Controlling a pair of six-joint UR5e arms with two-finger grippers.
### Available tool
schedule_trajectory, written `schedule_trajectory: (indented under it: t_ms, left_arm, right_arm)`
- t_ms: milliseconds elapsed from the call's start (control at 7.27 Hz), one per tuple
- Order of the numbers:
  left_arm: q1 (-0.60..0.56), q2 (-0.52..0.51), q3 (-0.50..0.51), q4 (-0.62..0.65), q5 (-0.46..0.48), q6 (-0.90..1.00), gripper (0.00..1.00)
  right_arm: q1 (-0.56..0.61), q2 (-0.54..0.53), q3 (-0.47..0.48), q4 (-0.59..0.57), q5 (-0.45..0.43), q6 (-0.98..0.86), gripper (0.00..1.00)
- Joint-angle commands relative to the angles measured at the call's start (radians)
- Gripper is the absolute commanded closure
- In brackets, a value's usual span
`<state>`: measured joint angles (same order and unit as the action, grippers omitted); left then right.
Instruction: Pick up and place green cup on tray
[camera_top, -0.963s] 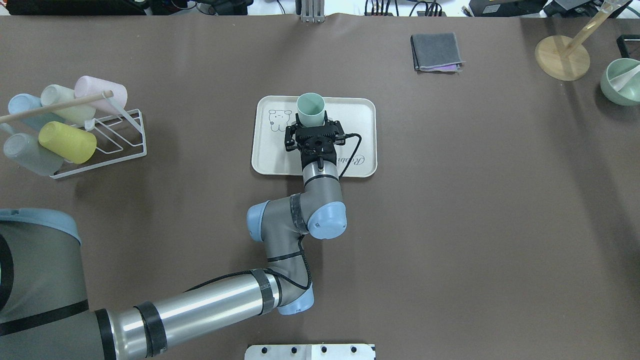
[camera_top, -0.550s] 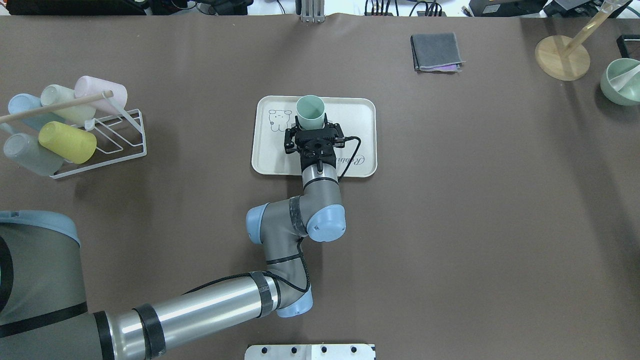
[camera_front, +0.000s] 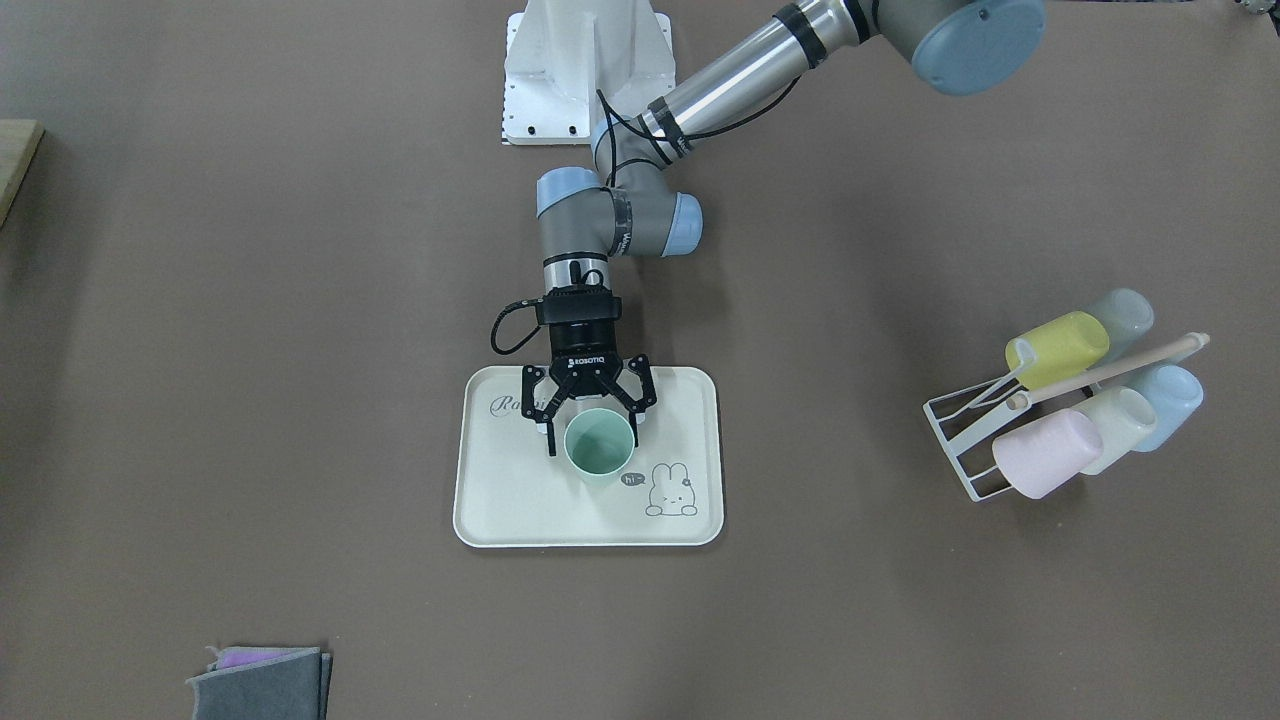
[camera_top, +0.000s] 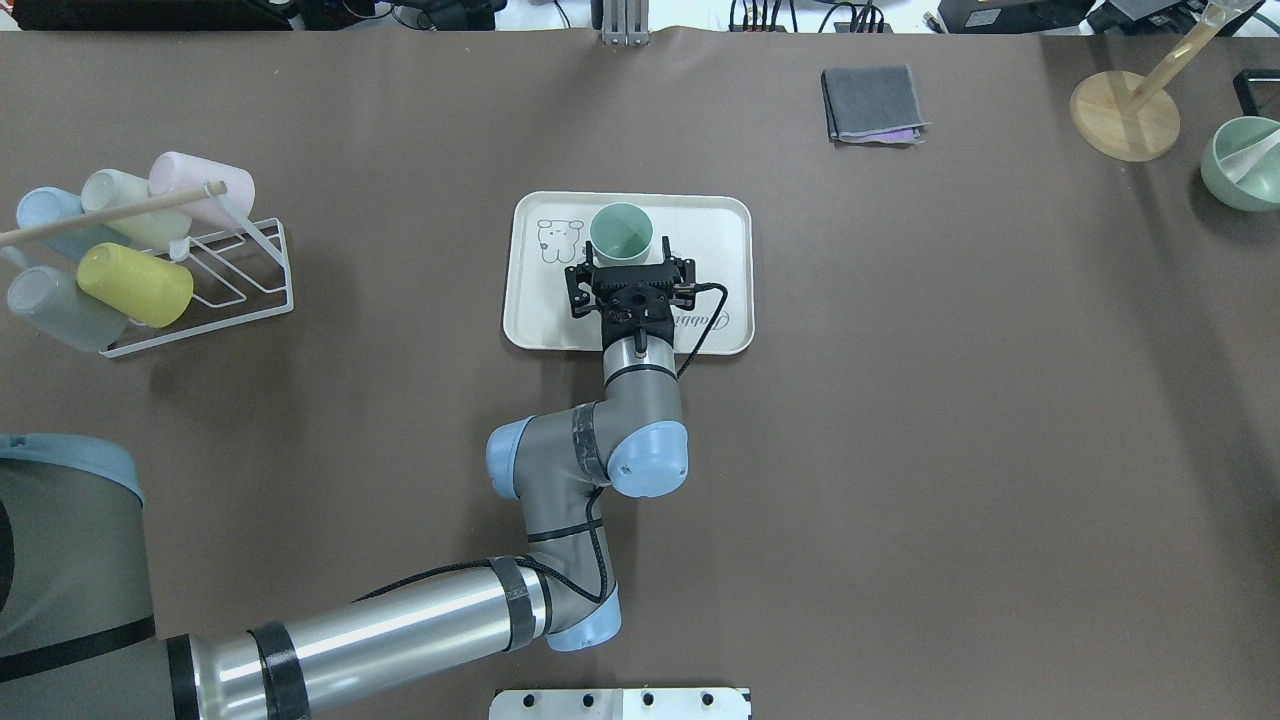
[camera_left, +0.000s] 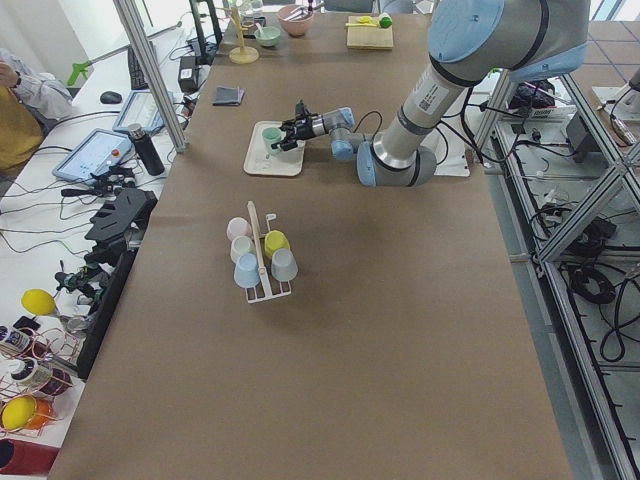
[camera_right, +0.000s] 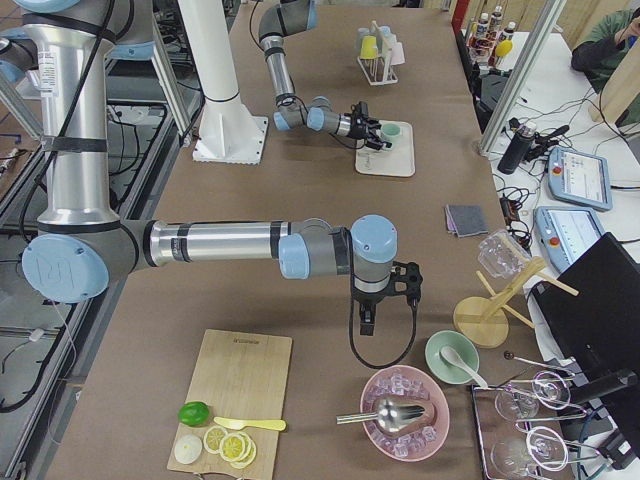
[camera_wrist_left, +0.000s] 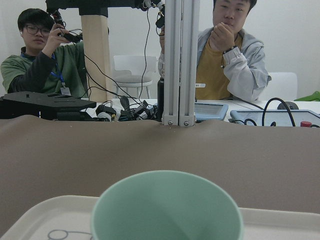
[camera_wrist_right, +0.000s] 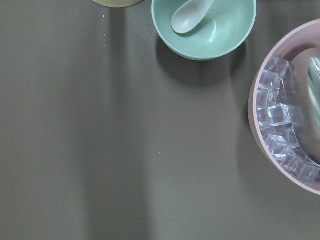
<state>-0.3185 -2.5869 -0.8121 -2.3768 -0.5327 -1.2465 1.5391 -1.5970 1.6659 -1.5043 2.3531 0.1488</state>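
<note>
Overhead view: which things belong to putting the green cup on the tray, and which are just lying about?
Job: green cup, tray, left hand.
Lying about: rack of cups, folded cloth, wooden stand, green bowl.

Mint green cup (camera_front: 598, 447); cream tray (camera_front: 500, 500), apparently rabbit-printed.

One tray (camera_top: 715, 240); six cups (camera_top: 135, 284): one green cup (camera_top: 620, 232) on it, five on one rack (camera_top: 200, 331). Two bowls (camera_right: 436, 350), one board (camera_right: 240, 370), two arms (camera_top: 400, 625).
</note>
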Motion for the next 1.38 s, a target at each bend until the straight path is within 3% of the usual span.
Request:
schedule_trajectory:
  t_ms: [0,413,825,963,1101,1238]
  left_arm:
    - [0.001,0.034,-0.066,-0.009,-0.006,0.025,0.01]
    - [-0.002,0.099,-0.179,-0.086,-0.024,0.154,0.01]
    - [-0.01,0.099,-0.249,-0.102,-0.076,0.16,0.01]
    - [-0.033,0.114,-0.316,-0.101,-0.143,0.226,0.01]
    - [-0.053,0.152,-0.422,-0.099,-0.253,0.346,0.01]
    - [-0.072,0.162,-0.461,-0.098,-0.377,0.44,0.01]
  right_arm:
    - [0.001,0.0,0.005,-0.001,0.002,0.0,0.0]
    - [0.004,-0.001,0.005,-0.001,0.002,0.0,0.0]
    - [0.016,-0.012,0.008,0.001,0.006,0.0,0.0]
    - [0.018,-0.011,0.008,-0.002,0.003,0.0,0.0]
    - [0.022,-0.006,0.008,-0.002,0.002,0.0,0.0]
    - [0.024,-0.004,0.005,-0.002,0.002,0.0,0.0]
